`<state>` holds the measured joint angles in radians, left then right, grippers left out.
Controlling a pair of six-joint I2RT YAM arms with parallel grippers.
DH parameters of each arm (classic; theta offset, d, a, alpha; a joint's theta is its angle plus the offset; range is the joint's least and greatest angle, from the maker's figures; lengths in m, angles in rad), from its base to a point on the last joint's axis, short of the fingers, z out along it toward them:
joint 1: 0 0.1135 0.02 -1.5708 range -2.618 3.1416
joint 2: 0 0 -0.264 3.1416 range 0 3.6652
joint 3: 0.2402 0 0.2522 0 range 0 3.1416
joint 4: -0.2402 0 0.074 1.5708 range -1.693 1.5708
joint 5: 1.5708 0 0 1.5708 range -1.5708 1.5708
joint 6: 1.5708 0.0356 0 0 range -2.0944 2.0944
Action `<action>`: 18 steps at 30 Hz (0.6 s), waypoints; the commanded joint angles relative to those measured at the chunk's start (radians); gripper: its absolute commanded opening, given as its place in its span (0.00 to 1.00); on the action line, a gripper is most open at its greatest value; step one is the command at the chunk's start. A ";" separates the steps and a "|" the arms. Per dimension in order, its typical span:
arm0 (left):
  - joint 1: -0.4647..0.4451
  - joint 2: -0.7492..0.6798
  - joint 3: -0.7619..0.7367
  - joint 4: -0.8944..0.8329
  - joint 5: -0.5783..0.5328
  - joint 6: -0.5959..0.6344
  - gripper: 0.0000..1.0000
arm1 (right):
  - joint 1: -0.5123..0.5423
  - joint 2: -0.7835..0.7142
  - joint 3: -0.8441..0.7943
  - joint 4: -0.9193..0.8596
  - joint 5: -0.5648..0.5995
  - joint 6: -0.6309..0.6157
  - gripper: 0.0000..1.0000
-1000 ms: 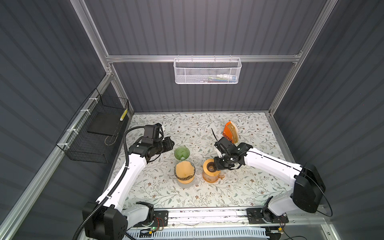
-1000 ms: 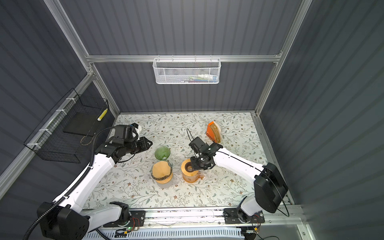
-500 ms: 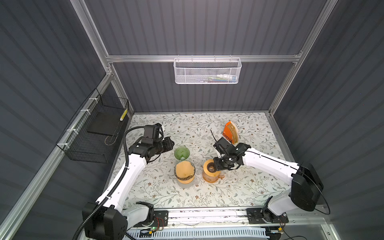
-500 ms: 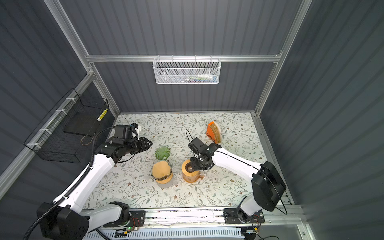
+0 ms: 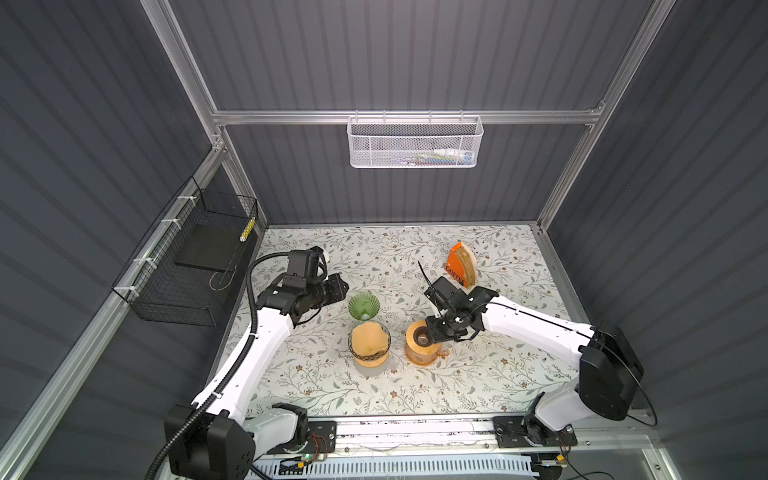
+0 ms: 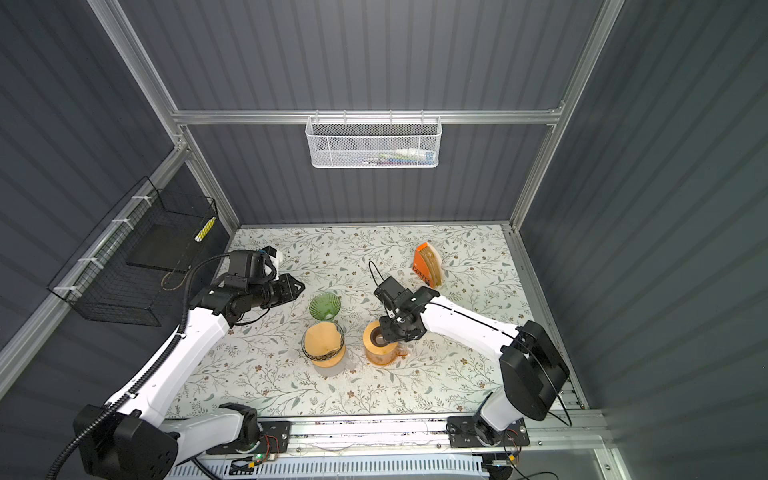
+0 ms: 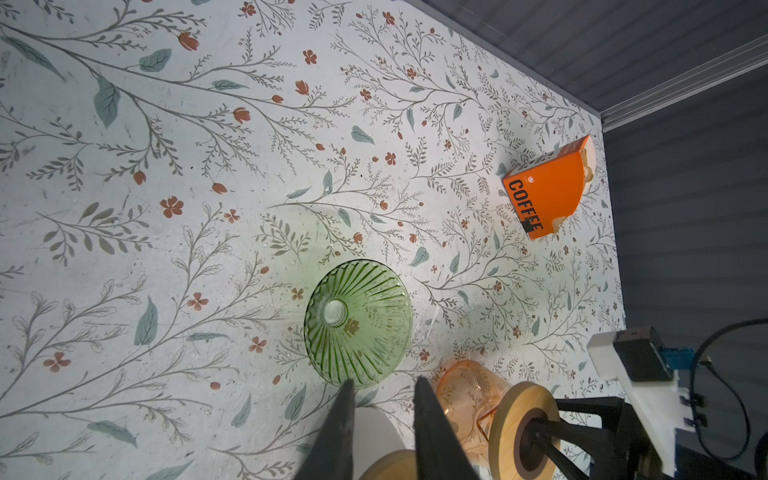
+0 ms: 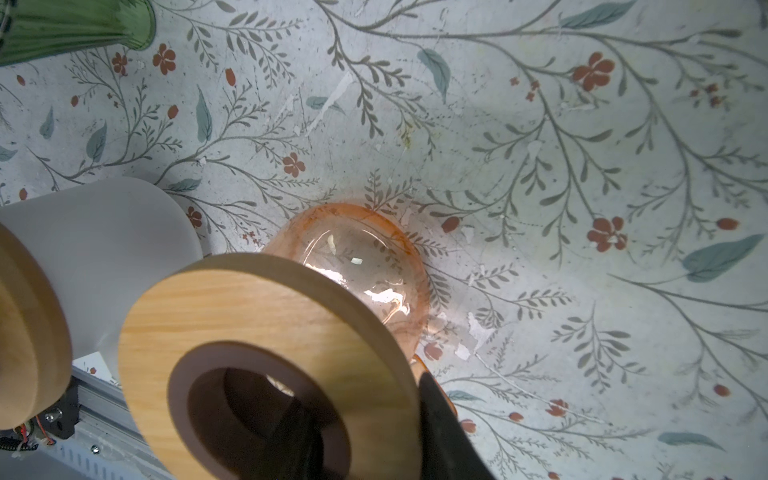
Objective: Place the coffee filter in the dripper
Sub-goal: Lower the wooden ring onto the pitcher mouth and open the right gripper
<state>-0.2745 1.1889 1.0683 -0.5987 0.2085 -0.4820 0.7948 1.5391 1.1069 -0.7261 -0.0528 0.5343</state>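
While my left gripper (image 5: pixel 343 286) hung above the left part of the flowered table (image 5: pixel 498 365), just to the right of the black wire basket (image 5: pixel 187 266) on the side wall, its two fingers stood a little apart with nothing between them. In the left wrist view (image 7: pixel 384 384) their dark tips pointed at the near rim of the green dripper (image 7: pixel 358 322) without touching it.

That green dripper (image 5: pixel 363 306) stood upright on the table, right of my left gripper. Just in front of it was a white pot (image 8: pixel 104 249) with a wooden collar, and on it sat a clear glass cone (image 6: pixel 308 352). The brown paper filter (image 5: pixel 368 338) lay inside that cone, filling most of it, in both top views.

Right of the pot, close beside it but apart, stood an orange glass jug (image 8: pixel 365 257) topped by a wooden ring (image 8: pixel 257 299). My right gripper (image 5: pixel 432 332) was down on that ring. In the right wrist view (image 8: pixel 370 407) one finger reached into the ring's hole and the other pressed against its outer edge, so I was pinching the ring's rim.

Farther back and to the right, well apart from the jug, an orange box (image 5: pixel 455 266) marked COFFEE stood on the table with more brown filters showing at its open side.
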 commanded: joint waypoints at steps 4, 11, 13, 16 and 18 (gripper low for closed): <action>-0.003 -0.012 0.001 -0.015 -0.006 0.002 0.26 | 0.009 0.015 0.025 -0.006 0.020 -0.010 0.28; -0.003 -0.017 0.001 -0.018 -0.006 -0.001 0.26 | 0.011 0.019 0.028 -0.006 0.030 -0.016 0.33; -0.003 -0.018 0.002 -0.019 -0.003 -0.003 0.26 | 0.011 0.016 0.030 -0.008 0.032 -0.015 0.36; -0.003 -0.017 0.002 -0.023 -0.009 0.000 0.26 | 0.011 0.009 0.031 -0.011 0.044 -0.015 0.39; -0.004 -0.017 0.002 -0.023 -0.006 -0.002 0.26 | 0.011 0.003 0.030 -0.012 0.051 -0.014 0.40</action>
<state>-0.2745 1.1889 1.0683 -0.6025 0.2050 -0.4820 0.8005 1.5444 1.1130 -0.7261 -0.0299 0.5274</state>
